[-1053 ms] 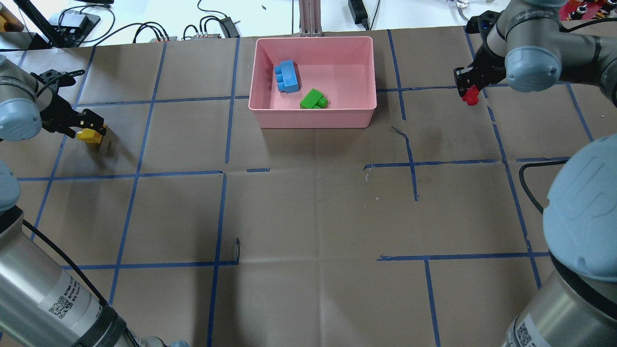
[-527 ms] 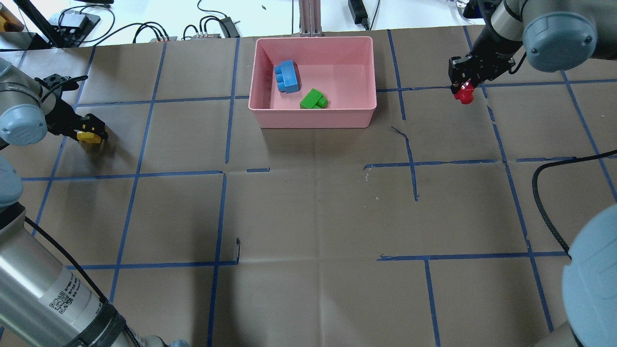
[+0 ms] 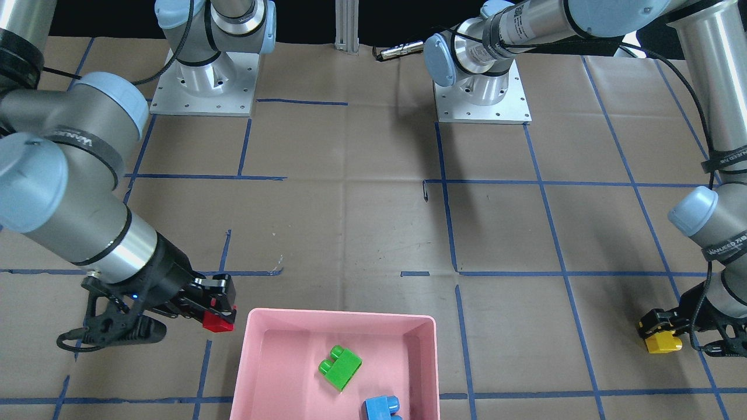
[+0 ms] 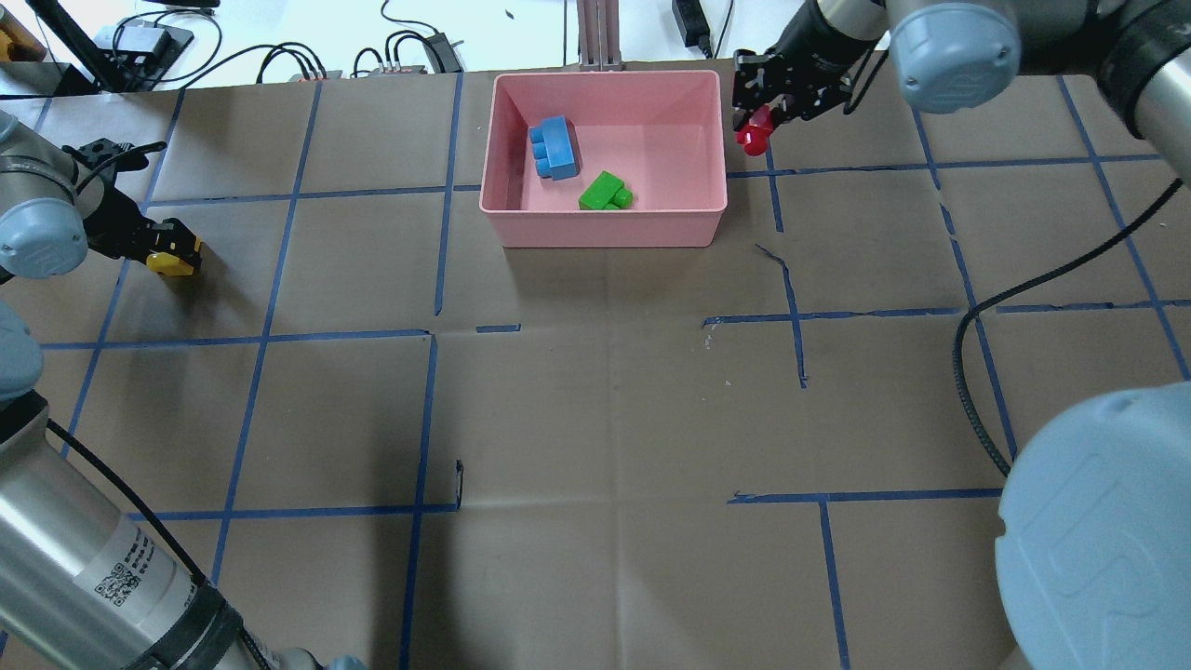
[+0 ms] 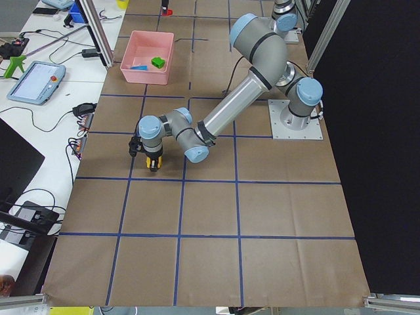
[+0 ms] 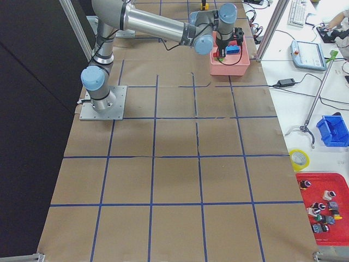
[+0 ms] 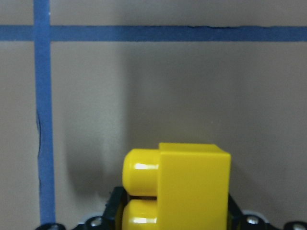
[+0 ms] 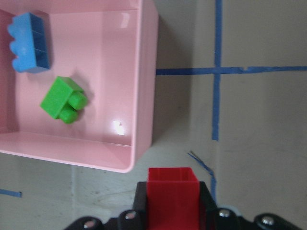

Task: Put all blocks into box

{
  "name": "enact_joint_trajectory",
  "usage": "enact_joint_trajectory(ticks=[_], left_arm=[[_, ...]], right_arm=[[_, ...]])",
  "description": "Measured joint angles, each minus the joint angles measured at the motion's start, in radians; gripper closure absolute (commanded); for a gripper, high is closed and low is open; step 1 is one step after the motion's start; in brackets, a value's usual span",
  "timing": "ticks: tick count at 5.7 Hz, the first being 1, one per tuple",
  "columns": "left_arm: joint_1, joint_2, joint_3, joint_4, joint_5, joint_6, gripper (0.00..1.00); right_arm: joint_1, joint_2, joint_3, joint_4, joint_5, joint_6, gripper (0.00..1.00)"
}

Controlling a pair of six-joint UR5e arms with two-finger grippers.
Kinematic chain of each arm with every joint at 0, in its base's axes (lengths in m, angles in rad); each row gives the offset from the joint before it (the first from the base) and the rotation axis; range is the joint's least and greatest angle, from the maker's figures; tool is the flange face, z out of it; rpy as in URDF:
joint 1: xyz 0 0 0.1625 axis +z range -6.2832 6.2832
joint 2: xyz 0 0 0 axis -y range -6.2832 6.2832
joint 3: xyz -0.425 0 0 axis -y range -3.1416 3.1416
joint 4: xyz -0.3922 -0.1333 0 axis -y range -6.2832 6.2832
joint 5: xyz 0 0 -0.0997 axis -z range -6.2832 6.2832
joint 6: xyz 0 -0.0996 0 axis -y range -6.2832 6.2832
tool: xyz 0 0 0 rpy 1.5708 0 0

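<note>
overhead exterior: my right gripper [image 4: 756, 128] clamps the red block [image 4: 751, 140] beside the box [image 4: 605, 230]; my left gripper [image 4: 170, 252] clamps the yellow block [image 4: 171, 265].

brown paper-covered table [image 4: 595, 419], blue tape grid [image 4: 423, 419]

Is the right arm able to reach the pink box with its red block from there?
Probably yes. The right gripper holds the red block just outside the box's rim, with nothing between them.
</note>
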Motion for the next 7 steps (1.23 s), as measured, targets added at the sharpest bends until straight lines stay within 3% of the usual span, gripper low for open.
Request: enact_joint_trajectory(ticks=[1,2,3,6,7], left_arm=[[0.0,0.008,0.002,-0.001,0.001,0.0,0.73],[-0.002,0.019,0.009,-0.005,0.002,0.001,0.74],[-0.008,0.041,0.028,-0.025,0.003,0.004,0.74],[-0.067,0.105,0.201,-0.26,-0.001,0.01,0.74],[-0.125,0.109,0.298,-0.362,0.0,-0.005,0.74]], right_arm=[[0.068,0.077,-0.05,-0.063,0.006,0.09,0.93],[0.109,0.125,-0.068,-0.109,0.006,0.151,0.19],[0.124,0.145,-0.073,-0.129,0.003,0.172,0.0],[0.128,0.134,-0.071,-0.104,-0.009,0.169,0.0],[0.114,0.091,-0.058,-0.017,-0.015,0.121,0.0]])
